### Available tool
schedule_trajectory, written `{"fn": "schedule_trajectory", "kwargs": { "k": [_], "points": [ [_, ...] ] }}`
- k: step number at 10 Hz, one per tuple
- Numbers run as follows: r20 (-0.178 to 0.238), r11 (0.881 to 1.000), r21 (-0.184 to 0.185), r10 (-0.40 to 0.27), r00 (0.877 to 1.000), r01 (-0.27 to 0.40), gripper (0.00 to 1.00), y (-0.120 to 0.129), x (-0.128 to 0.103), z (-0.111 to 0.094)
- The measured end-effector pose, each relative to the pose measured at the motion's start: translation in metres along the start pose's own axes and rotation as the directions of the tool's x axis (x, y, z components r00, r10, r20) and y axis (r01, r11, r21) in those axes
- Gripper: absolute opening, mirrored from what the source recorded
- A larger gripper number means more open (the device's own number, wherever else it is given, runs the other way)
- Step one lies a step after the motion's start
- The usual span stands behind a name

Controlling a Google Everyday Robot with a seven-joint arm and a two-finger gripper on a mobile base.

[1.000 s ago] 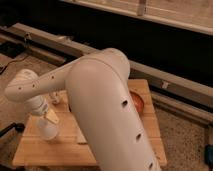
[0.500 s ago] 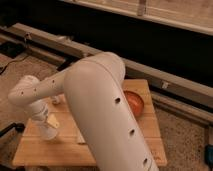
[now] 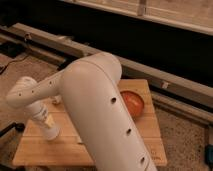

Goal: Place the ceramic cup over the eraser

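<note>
My large white arm fills the middle of the camera view and bends down at the left. My gripper (image 3: 50,133) is at the end of the slim white wrist, low over the front left part of the wooden board (image 3: 145,137). A small pale thing (image 3: 56,100) peeks out behind the forearm; I cannot tell whether it is the ceramic cup. The black eraser is hidden or out of view.
A reddish-brown oval thing (image 3: 133,103) lies on the board's right side. The board rests on a speckled floor (image 3: 187,145). A long grey rail (image 3: 165,80) runs behind it, before a dark wall. A dark cable (image 3: 10,129) lies at the left.
The wrist and gripper have sunk a little toward the board's front left. The reddish-brown thing has not moved.
</note>
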Motion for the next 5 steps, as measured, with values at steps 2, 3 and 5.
{"fn": "schedule_trajectory", "kwargs": {
  "k": [2,3,5],
  "points": [
    [-0.003,1.000,0.016,-0.009,1.000,0.009,0.08,0.000,-0.003,-0.012],
    [-0.007,1.000,0.029,-0.009,1.000,0.009,0.01,0.002,-0.003,-0.025],
    [-0.030,0.998,0.059,-0.001,1.000,0.003,0.00,0.010,0.001,-0.060]
  ]
}}
